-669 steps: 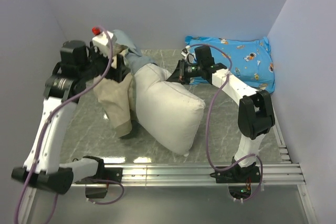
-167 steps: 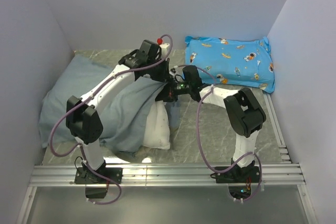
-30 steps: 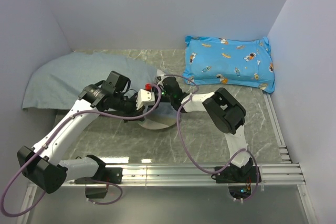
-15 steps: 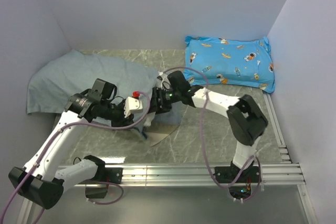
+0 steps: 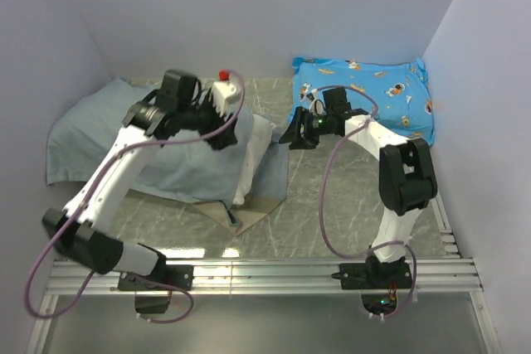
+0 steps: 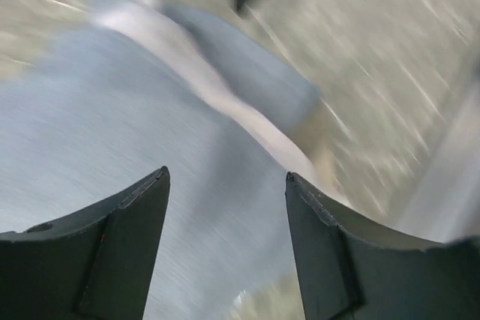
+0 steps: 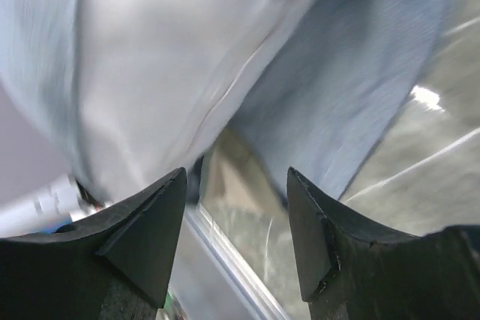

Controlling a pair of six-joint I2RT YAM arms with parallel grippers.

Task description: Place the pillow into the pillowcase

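Marble table [image 5: 348, 196], walled on three sides. Biggest thing on it is the pillowcase [image 5: 124, 134], grey-blue face up, lying across the left half and bulging w/ the pillow inside. The pillow [image 5: 260, 145] is mostly in; only a white end shows at the mouth, facing the right arm. A loose flap w/ tan lining [image 5: 249, 211] trails from the mouth toward the near edge. The blue cartoon cushion [image 5: 365, 97] sits at the back right, no part in this.

The left gripper [image 5: 221, 137] hangs above the case near the mouth, jaws spread wide, nothing between them; its own cam is blurred. The right gripper [image 5: 292, 134] is just beside the white end, also spread wide and empty.

Looks like the last bit: cover that end. I'd say pinch only the top hem layer, not pillow + fabric together, and pull toward the right while the other gripper pushes the white end inward. Go low and slow, esp. at the corners, so the stuffing doesn't bunch up.
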